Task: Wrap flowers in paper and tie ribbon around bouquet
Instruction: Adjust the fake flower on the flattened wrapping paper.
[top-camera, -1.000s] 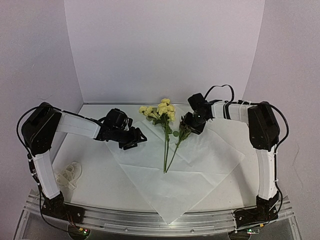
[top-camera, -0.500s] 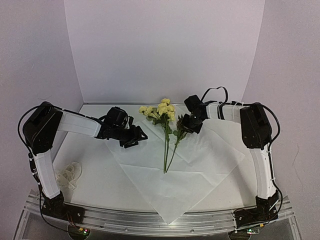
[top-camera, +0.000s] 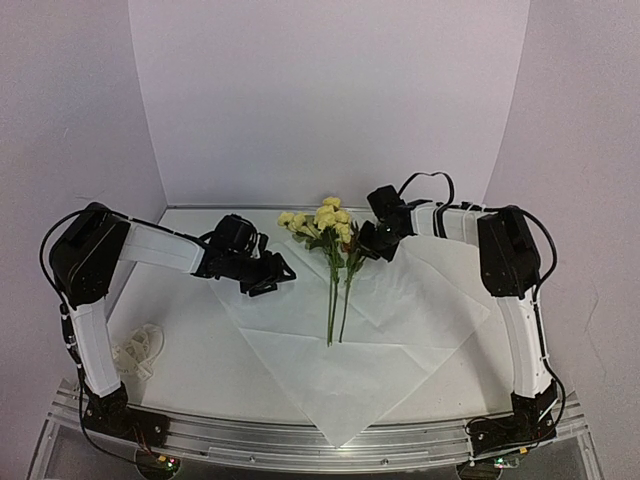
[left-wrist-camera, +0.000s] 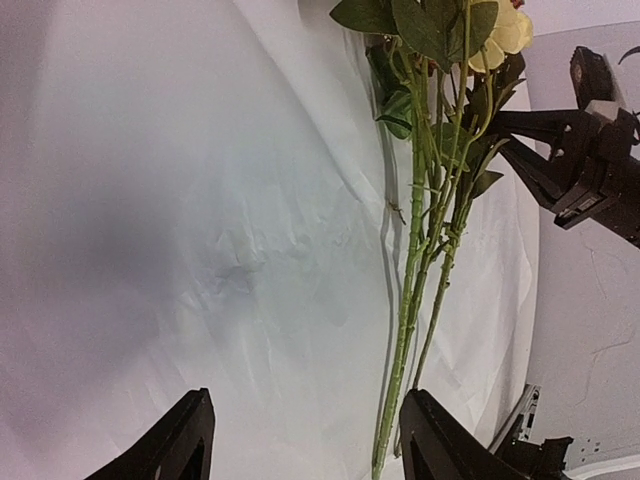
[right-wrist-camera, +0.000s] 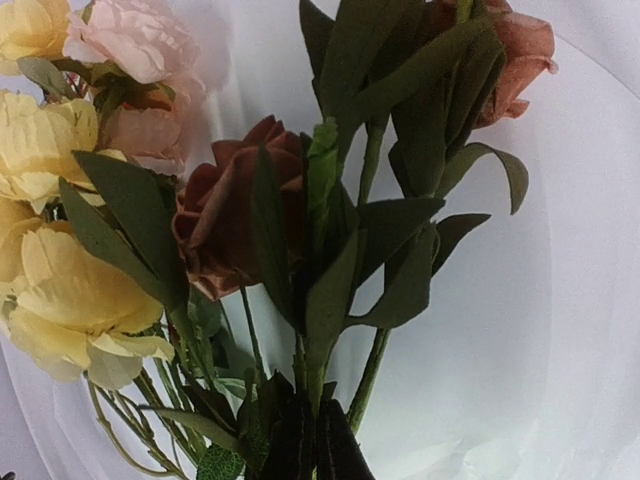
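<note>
Bunching the flowers (top-camera: 333, 262) on the paper (top-camera: 330, 385), wrap not yet begun
Right gripper (top-camera: 363, 245) is clenched on the leafy stems just below the orange-brown bloom, at the right of the bunch lying across the sheet's middle; left gripper (top-camera: 280, 279) hangs released beside the stems. The ribbon (top-camera: 136, 347) lies well apart, far left. The next move likely calls for nudging stems together, then folding 1 paper corner over them

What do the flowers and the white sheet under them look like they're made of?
The flowers: probably artificial, with matte, fabric-like petals that have crinkled edges; the stems are smooth and evenly green, possibly plastic. The paper: thin, matte white and tissue-like, judging by its soft creases and fine wrinkles.
</note>
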